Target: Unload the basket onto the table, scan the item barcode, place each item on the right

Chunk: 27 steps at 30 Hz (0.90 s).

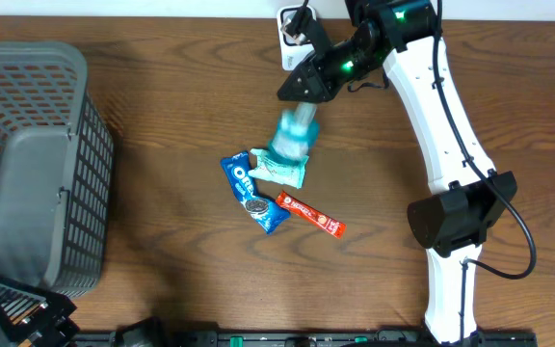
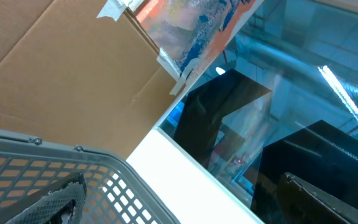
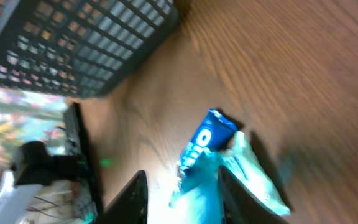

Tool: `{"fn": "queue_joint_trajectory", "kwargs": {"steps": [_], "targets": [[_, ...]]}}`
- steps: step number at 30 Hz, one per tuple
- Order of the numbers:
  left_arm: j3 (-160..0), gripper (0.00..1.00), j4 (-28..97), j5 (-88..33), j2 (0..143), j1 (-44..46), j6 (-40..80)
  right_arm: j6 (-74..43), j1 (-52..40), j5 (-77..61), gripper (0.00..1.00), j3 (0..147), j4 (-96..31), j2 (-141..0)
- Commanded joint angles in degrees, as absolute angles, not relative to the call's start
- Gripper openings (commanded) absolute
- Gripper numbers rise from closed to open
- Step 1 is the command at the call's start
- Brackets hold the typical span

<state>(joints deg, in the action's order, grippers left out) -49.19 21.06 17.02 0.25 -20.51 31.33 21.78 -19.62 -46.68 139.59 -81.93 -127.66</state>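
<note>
only overhead: red sachet by oreo pack; teal pack in r gripper

Overhead looks down at table; right wrist sees it close (basket shared); left faces outward.

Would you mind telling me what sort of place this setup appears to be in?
Probably a lab mock-up of a shop checkout: a wooden table with a grey shopping basket, snack packets such as an Oreo pack, and the right pincer gripping a teal packet.
</note>
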Motion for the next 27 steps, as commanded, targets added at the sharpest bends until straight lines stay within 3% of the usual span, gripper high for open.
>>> {"fn": "queue_joint_trajectory", "kwargs": {"steps": [1,7,8,9,12,15,16,17,21,27], "targets": [[-48.9,0.98,21.1,16.1,0.2,-20.4,31.2,22.3,-19.5,-38.5,0.18,140.9,-82.3,-127.0],[-48.9,0.98,21.1,16.1,0.2,-20.4,31.2,22.3,-20.6,-27.3,0.2,140.9,-85.7,-127.0],[-48.9,0.98,21.2,16.1,0.2,-20.4,31.2,21.0,-21.2,-24.4,0.29,140.9,-86.6,-127.0],[-48.9,0.98,21.4,16.1,0.2,-20.4,31.2,19.6,-21.5,-22.6,0.31,140.9,-86.6,-127.0],[-48.8,0.98,22.2,16.1,0.2,-20.4,31.2,14.5,-22.3,-14.7,0.57,140.9,-86.8,-127.0],[-48.8,0.98,22.2,16.1,0.2,-20.4,31.2,12.0,-23.1,-4.7,0.72,140.9,-89.2,-127.0],[-48.8,0.98,22.2,16.1,0.2,-20.4,31.2,11.9,-23.3,-3.1,0.87,140.9,-90.2,-127.0],[-48.8,0.98,22.2,16.1,0.2,-20.4,31.2,10.5,-23.4,-1.7,0.91,140.9,-91.2,-127.0],[-48.8,0.98,22.2,16.1,0.2,-20.4,31.2,0.4,-23.3,-1.0,0.94,140.9,-93.1,-127.0],[-48.8,0.98,22.2,16.1,0.2,-20.4,31.2,-28.2,-22.0,-0.9,0.99,140.9,-97.3,-127.0]]}}
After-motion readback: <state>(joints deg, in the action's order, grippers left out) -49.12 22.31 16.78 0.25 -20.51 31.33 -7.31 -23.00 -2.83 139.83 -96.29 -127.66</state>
